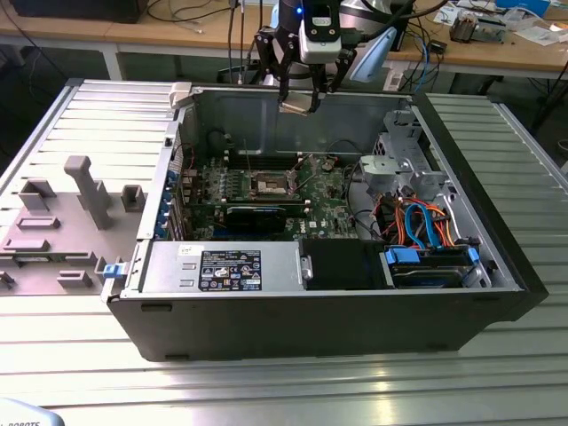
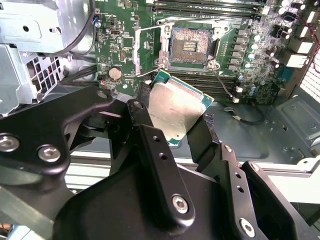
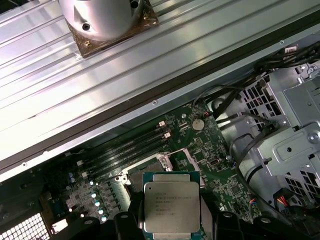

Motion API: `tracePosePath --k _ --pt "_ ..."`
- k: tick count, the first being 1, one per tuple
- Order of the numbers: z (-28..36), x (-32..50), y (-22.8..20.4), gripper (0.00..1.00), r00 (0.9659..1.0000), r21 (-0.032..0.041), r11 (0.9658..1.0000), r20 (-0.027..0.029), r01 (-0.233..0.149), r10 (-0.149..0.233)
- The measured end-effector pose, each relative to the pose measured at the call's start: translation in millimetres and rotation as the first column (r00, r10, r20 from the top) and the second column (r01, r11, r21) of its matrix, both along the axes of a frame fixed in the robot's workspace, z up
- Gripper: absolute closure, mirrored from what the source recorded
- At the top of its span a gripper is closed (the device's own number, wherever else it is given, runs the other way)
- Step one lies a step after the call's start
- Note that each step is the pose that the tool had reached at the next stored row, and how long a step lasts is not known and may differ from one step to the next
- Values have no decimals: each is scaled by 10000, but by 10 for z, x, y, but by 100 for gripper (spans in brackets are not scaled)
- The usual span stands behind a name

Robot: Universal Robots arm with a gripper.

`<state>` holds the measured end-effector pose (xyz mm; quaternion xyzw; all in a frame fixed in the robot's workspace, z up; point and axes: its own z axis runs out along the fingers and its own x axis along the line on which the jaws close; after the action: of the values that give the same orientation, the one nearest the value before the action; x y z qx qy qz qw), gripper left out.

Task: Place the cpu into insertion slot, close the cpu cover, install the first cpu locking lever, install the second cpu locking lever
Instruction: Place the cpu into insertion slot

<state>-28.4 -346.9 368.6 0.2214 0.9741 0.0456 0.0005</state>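
fingers (image 2: 150, 145) clamped on the cpu (image 2: 176, 106) by its edges, above the open case (image 1: 311, 324); slot (image 2: 191, 46) bare, cover (image 2: 136, 52) open beside it; memory slots (image 2: 200, 81), coin cell (image 2: 115, 73) and drive cage (image 2: 30, 60) surround it; cpu top bears lines of print; power supply (image 1: 169, 266) carries a label (image 1: 230, 270).

Count: 1 cpu (image 2: 177, 107), 1 insertion slot (image 2: 190, 46), 1 cpu cover (image 2: 138, 50), 1 hand (image 2: 172, 117) with 2 fingers (image 2: 150, 145). Also 1 green motherboard (image 1: 330, 209), 1 round coin cell (image 2: 115, 73) on it, 1 open computer case (image 1: 311, 328), 1 labelled power supply box (image 1: 222, 269), 1 ribbed bench (image 1: 266, 390).
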Motion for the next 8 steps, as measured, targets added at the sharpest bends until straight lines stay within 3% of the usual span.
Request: tracePosePath --k 8 --pt "0 0 0 46 10000 0 10000 -1 9 -9"
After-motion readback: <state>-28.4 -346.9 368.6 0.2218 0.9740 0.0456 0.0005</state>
